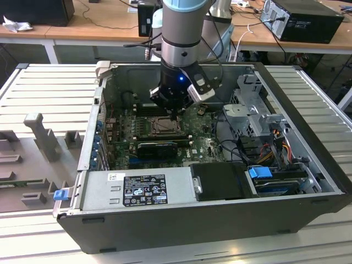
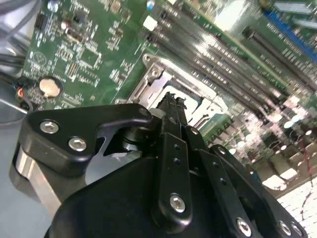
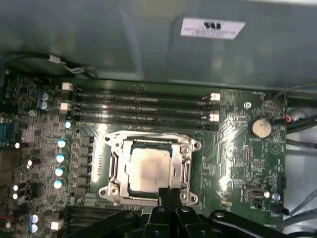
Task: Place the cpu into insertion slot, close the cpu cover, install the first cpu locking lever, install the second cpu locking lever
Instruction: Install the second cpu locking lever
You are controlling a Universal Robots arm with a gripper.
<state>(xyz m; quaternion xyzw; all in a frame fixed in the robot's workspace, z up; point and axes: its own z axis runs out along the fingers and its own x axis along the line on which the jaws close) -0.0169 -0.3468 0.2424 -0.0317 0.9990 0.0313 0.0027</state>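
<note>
One cpu [image 3: 148,171], silvery square, seated flat in the insertion slot [image 3: 115,166]; visible through the window of the cpu cover [image 3: 186,159], which lies down over it, frame flush on the slot rim. Placement and cover closing judged done; lever state too fine to tell.

Gripper [image 3: 170,194] right at the slot edge that faces the first wrist camera, fingertips drawn together into one narrow black point, nothing seen held between them. Tip just over or touching the cover frame at that edge; contact not resolvable. Same in the second wrist view: fingers [image 2: 172,129] pressed close, pointing down at the slot's metal rim [image 2: 154,74].

Seen from the exterior view, gripper [image 1: 175,114] hangs straight above the slot [image 1: 163,126], arm vertical, in the middle of the open computer case [image 1: 308,99].

Around the slot: green board [image 3: 237,163], long black memory slots [image 3: 141,106] running parallel to the slot's far edge, coin battery [image 3: 260,127] well off to one side.

Case holds power supply box [image 1: 137,190] along the near wall, drive cage [image 1: 253,110] toward the exterior view's right.
</note>
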